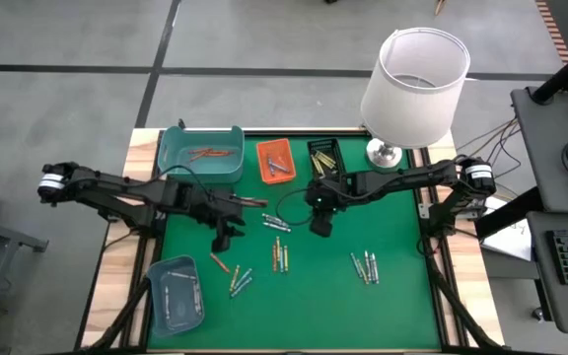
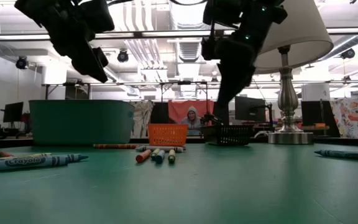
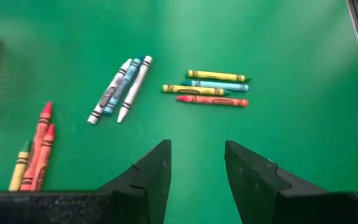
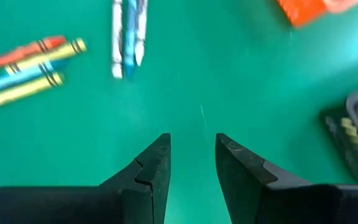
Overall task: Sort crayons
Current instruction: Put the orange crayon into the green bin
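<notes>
The green felt-covered table top [image 1: 402,296] is seen from above, with a white drum-shaded lamp [image 1: 414,81] at its one o'clock corner hiding part of the far edge. A deep teal plastic bin [image 1: 201,155] at eleven o'clock holds reddish crayons; a grey-blue flat tray [image 1: 176,293] at seven o'clock holds pale ones, too small to be counted. The left gripper [image 3: 196,163] is held released above bare felt, nothing between its fingers, and the right gripper [image 4: 192,157] likewise stands parted and empty near the centre. The loose paper-wrapped wax crayons [image 1: 280,256] are scattered in small clusters across the middle; their label print cannot be read from above.
</notes>
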You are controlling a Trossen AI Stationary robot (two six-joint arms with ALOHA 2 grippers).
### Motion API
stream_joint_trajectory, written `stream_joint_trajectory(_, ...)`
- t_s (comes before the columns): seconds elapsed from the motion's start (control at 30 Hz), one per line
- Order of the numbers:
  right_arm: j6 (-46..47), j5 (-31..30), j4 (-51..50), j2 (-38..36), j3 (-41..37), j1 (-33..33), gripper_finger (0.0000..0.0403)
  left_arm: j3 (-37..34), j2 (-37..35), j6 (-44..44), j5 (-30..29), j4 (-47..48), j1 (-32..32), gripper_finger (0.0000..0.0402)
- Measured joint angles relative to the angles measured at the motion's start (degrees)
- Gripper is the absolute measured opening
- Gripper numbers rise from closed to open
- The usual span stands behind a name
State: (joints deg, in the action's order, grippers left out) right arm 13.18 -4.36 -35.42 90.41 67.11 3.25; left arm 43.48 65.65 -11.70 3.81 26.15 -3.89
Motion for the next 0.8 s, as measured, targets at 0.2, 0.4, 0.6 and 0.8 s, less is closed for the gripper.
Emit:
stream_joint_trajectory(0.2, 2.56, 0.09, -7.43, 0.00, -0.04, -0.39, 0.0110, 0.00, 0.00, -0.04, -0.04, 1.72, -2.29, 0.0132)
stream_joint_trajectory(0.4, 2.69, 0.06, -7.93, 0.00, -0.04, -1.16, 0.0102, 0.00, 3.20, -1.05, -0.08, 1.53, -5.85, 0.0132)
stream_joint_trajectory(0.6, 2.56, 0.04, -7.61, 0.00, -0.04, -1.16, 0.0101, 1.68, 11.03, -0.99, 0.41, 5.69, -8.21, 0.0132)
stream_joint_trajectory(0.8, 1.15, -0.09, -7.51, 0.00, -0.04, -1.16, 0.0100, 5.99, 17.44, 1.98, 0.58, 16.21, -8.84, 0.0132)
